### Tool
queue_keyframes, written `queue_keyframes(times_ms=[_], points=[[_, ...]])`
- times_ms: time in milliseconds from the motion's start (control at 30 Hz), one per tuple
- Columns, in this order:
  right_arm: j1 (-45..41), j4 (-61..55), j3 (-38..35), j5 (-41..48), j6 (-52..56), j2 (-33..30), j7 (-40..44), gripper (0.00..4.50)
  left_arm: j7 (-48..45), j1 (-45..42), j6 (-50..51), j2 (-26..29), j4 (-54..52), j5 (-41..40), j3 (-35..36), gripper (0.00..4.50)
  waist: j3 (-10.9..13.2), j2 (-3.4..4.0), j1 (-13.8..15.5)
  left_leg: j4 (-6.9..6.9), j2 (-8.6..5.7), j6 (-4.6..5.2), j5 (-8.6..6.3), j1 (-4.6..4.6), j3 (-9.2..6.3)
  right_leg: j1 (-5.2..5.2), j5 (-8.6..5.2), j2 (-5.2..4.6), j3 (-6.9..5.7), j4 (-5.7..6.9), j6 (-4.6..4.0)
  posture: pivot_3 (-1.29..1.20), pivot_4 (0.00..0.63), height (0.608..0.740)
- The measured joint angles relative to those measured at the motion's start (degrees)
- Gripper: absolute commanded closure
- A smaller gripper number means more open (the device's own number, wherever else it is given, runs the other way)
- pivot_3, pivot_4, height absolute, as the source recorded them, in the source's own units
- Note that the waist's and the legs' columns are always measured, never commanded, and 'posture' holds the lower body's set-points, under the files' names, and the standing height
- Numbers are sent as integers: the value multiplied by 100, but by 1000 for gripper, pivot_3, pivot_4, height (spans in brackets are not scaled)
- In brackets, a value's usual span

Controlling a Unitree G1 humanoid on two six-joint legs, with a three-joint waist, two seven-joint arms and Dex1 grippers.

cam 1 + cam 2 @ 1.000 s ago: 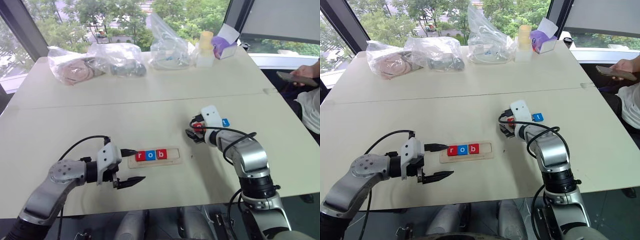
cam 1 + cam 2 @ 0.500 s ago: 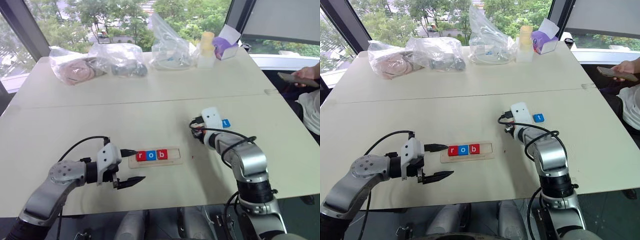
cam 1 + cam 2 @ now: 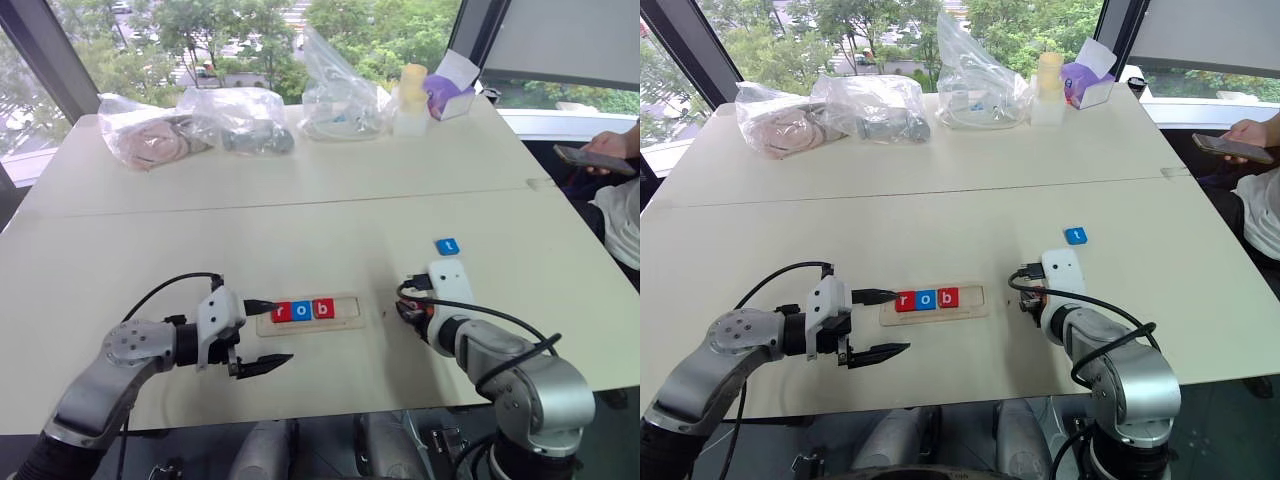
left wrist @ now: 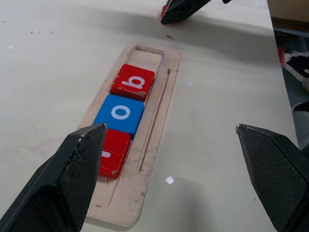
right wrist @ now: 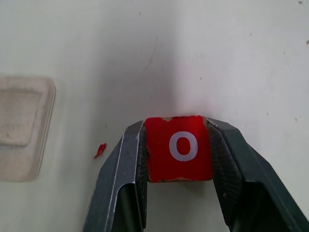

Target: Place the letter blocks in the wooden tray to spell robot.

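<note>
The wooden tray (image 3: 345,312) lies on the table with three letter blocks in its slot: a red r (image 3: 281,313), a blue o (image 3: 302,311) and a red b (image 3: 323,308); its right end is bare. My right gripper (image 5: 177,147) is shut on a red o block (image 5: 179,148), held just right of the tray (image 5: 21,125). A blue t block (image 3: 447,245) lies farther back on the table. At the tray's left end my left gripper (image 3: 262,333) stands open, its fingers (image 4: 72,169) spread on either side of the tray (image 4: 159,121).
Clear plastic bags (image 3: 240,118) with assorted items, a pale bottle (image 3: 411,95) and a purple box (image 3: 447,88) line the table's far edge. A person's hand holding a phone (image 3: 590,152) is at the right edge. A small red chip (image 5: 100,150) lies near the tray.
My right gripper has shut on the red o block and drawn back toward me, leaving the blue t block on the table. The left arm has stayed still.
</note>
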Motion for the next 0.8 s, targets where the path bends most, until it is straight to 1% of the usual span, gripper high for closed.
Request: queue_keyframes(times_ms=[67, 100, 133, 167, 233, 300, 333, 367, 400, 433, 467, 533, 633, 700, 800], points=[[-1, -18, -21, 123, 12, -1, -4, 1329, -32, -62, -2, -2, 32, 3, -6, 0, 0, 0, 0, 0, 0, 0, 0, 0, 0, 0, 0, 0, 0, 0, 1, 0, 150, 740], [-25, -22, 0, 213, 25, -57, 54, 693, -43, -107, -5, -11, 35, 5, -7, 0, 0, -1, 0, 0, 0, 0, 0, 0, -1, 1, 0, 0, -1, -1, 0, 0, 150, 740], [-113, -3, 106, 361, 50, -422, 224, 233, -48, -138, -6, -35, 37, 5, -13, 0, 3, 5, -1, 5, -3, 0, 0, 0, 3, 4, -2, 0, -1, -1, -3, 0, 150, 740], [-201, 43, 146, 477, 36, -811, 403, 41, -51, -151, -10, -51, 38, 6, -16, 0, 4, 6, 2, 7, -5, 0, 0, -1, 6, 5, -5, -2, 1, -4, -8, 0, 150, 740], [-456, 158, 273, 737, -240, -1929, 1018, 41, -57, -154, -11, -57, 83, 12, -39, 0, 7, 7, -1, 11, -7, 1, 0, -1, 9, 13, -8, -4, 0, -11, -8, 0, 150, 740], [-611, 267, 259, 884, -753, -2534, 1584, 41, -57, -170, -12, -67, 132, 33, -78, 0, 3, -3, 0, 7, 1, 2, 0, 0, 1, 16, -8, -2, -8, -11, 0, 0, 150, 740], [-565, 453, 380, 944, -1379, -3000, 2074, 41, -57, -216, -14, -99, 147, 49, -122, 0, 6, 1, 1, 5, 0, 3, -1, 0, 3, 16, -7, 2, -11, -12, 10, 0, 150, 740], [-412, 894, 544, 949, -2519, -3754, 2969, 41, -57, -248, -35, -118, 148, 59, -149, 0, 10, 0, 5, 2, -2, 5, -2, 1, 8, 20, -9, 1, -15, -14, 25, 0, 150, 740], [-360, 1029, 550, 934, -2829, -3913, 3222, 41, -56, -250, -36, -117, 155, 64, -149, 0, 10, -2, 4, 1, -2, 5, -2, 1, 7, 21, -9, 1, -17, -16, 26, 0, 150, 740], [-238, 1497, 626, 866, -3862, -4335, 3970, 41, -56, -269, -43, -122, 175, 86, -157, 0, 11, -3, 2, 2, -2, 8, -4, 1, 7, 24, -8, 0, -17, -20, 27, 0, 150, 740], [-199, 1694, 677, 827, -4223, -4473, 4269, 41, -56, -274, -49, -120, 178, 96, -154, 0, 12, -4, 1, 2, -2, 8, -4, 1, 6, 25, -8, -1, -16, -21, 26, 0, 150, 740], [-201, 2400, 879, 694, -5272, -4703, 4999, 41, -56, -319, -59, -128, 198, 113, -164, 0, 14, -7, -11, 7, -2, 9, -4, 2, 9, 26, -6, -2, -12, -20, 26, 0, 150, 740], [-522, 3481, 1325, 352, -6401, -4757, 5742, 41, -53, -301, -78, -133, 201, 116, -161, 0, 16, -8, -25, 9, -1, 8, -4, 7, 10, 27, -4, -2, -7, -17, 19, 0, 150, 740], [-810, 4128, 1613, 126, -6945, -4707, 6105, 41, -40, -274, -93, -137, 197, 117, -154, 0, 16, -8, -11, 10, -1, 8, -4, 7, 8, 27, -3, -2, -7, -14, 17, 0, 150, 740], [-1062, 4643, 1790, -26, -7411, -4472, 6312, 41, 7, -238, -114, -152, 196, 118, -152, 0, 17, -8, 8, 9, 0, 7, -4, 5, 5, 24, -3, -9, -5, -14, 18, 0, 150, 740]])
